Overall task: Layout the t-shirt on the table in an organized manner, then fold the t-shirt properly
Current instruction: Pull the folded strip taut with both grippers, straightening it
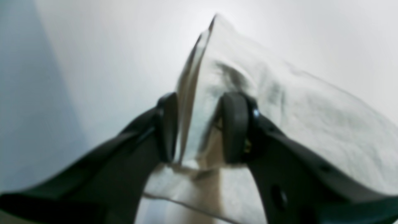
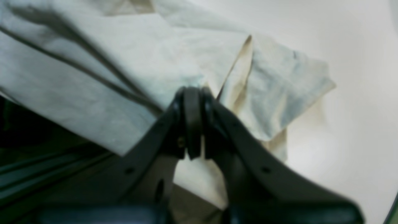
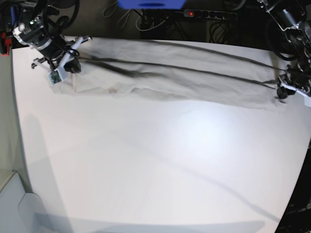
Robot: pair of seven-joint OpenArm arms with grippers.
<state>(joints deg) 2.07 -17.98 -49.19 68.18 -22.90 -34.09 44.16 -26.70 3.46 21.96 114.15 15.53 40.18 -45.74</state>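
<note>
The light grey-beige t-shirt (image 3: 170, 80) is pulled into a long wrinkled band across the far part of the white table (image 3: 155, 160). My right gripper (image 3: 68, 65) holds its left end and my left gripper (image 3: 283, 92) is part open around its right end. In the left wrist view, the left gripper (image 1: 200, 99) has a raised fold of the t-shirt (image 1: 311, 124) between its black pads. In the right wrist view, the right gripper (image 2: 192, 90) has its pads pressed together on the edge of the t-shirt (image 2: 93, 77).
A power strip (image 3: 204, 14) with a red light, cables and a blue object (image 3: 150, 4) lie beyond the table's far edge. The table's left edge runs just past my right gripper, with a dark drop (image 2: 31, 161) beside it.
</note>
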